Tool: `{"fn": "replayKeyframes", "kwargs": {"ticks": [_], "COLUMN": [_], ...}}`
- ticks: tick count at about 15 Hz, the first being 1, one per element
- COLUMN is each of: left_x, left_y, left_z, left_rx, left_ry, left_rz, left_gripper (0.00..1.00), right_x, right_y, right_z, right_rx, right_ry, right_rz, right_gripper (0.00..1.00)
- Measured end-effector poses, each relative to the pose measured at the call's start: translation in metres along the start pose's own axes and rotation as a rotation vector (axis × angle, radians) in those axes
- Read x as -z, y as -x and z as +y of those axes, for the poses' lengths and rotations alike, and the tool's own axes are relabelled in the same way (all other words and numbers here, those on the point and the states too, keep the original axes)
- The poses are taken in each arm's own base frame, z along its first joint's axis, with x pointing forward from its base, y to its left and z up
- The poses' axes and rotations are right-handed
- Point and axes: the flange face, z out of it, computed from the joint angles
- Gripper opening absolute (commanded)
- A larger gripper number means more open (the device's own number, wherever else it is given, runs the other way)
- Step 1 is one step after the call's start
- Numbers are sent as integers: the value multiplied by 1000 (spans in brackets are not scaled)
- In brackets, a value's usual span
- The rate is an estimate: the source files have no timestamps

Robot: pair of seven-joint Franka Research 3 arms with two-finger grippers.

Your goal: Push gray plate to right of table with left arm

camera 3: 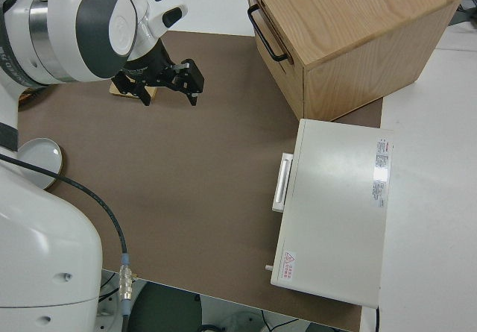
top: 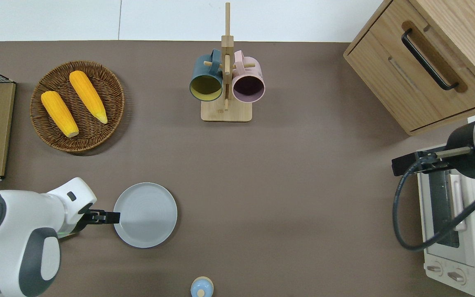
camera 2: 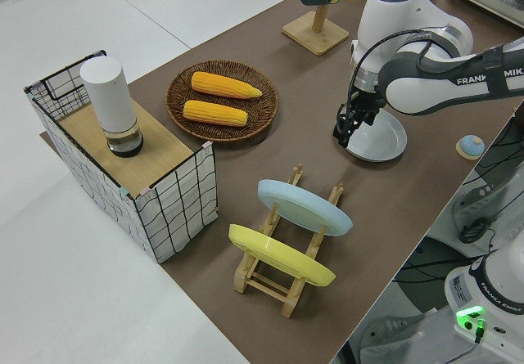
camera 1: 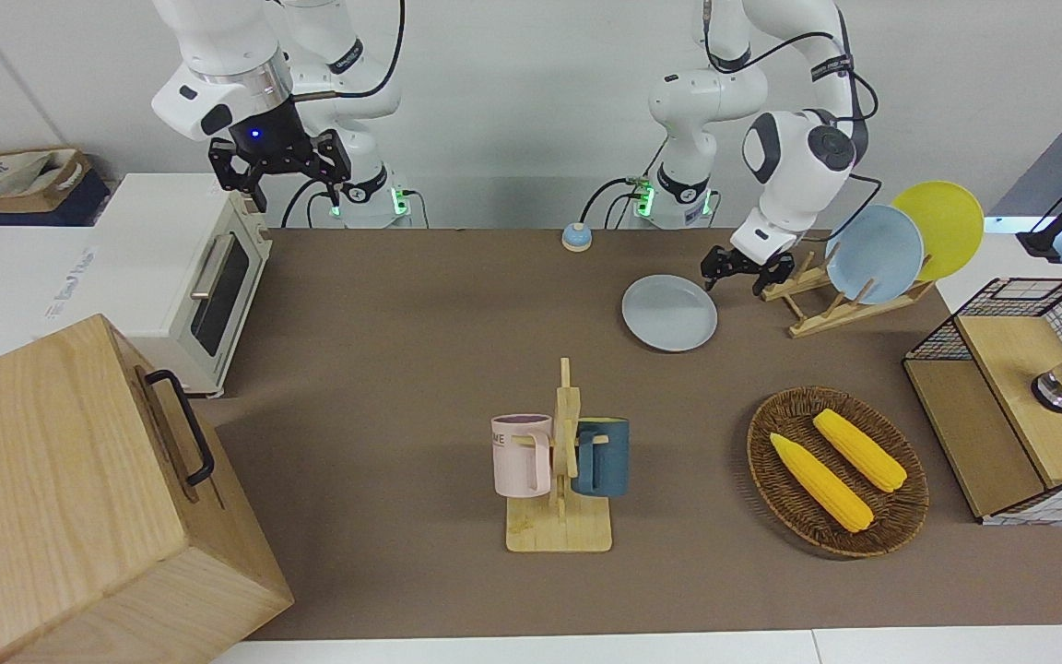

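Note:
The gray plate [camera 1: 669, 313] lies flat on the brown table [camera 1: 402, 323], between the small bell and the mug rack; it also shows in the overhead view [top: 145, 215] and the left side view [camera 2: 378, 137]. My left gripper [camera 1: 739, 276] is low, open and empty, fingers pointing down. It sits just outside the plate's rim on the side toward the left arm's end of the table [top: 104, 217], between plate and dish rack [camera 2: 345, 132]. I cannot tell whether a finger touches the rim. My right gripper [camera 1: 280, 173] is parked, open and empty.
A wooden dish rack [camera 1: 817, 304] holds a sky-blue plate [camera 1: 874, 254] and a yellow plate [camera 1: 941, 226]. A basket of corn [camera 1: 837, 470], a mug rack [camera 1: 560, 461], a bell [camera 1: 575, 238], a toaster oven [camera 1: 190, 277] and a wooden cabinet [camera 1: 79, 498] stand around.

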Motion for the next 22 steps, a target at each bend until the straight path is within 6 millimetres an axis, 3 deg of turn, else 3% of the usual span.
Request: {"fn": "replayKeyframes", "kwargs": {"ticks": [4, 11, 12, 15, 17, 18, 20, 22], "left_x": [-30, -55, -58, -66, -69, -69, -68, -67], "left_y": [11, 8, 7, 5, 4, 4, 4, 3], "left_z": [23, 20, 19, 17, 15, 15, 14, 13], "left_rx": [-9, -2, -1, 6, 10, 11, 13, 15], "left_ry": [-11, -7, -6, -4, -3, -2, -2, -3], "left_rz": [4, -5, -3, -5, -6, -7, -4, -2], "left_gripper": [993, 989, 952, 428, 168, 78, 0, 0], "right_x": [0, 0, 0, 0, 0, 0, 0, 0], "right_y": [0, 0, 0, 0, 0, 0, 0, 0], "right_z": [0, 0, 0, 0, 0, 0, 0, 0], "right_rx": [0, 0, 0, 0, 0, 0, 0, 0], "right_ry": [0, 0, 0, 0, 0, 0, 0, 0], "right_rz": [0, 0, 0, 0, 0, 0, 0, 0], "right_gripper": [983, 983, 983, 983, 983, 983, 983, 983]}}
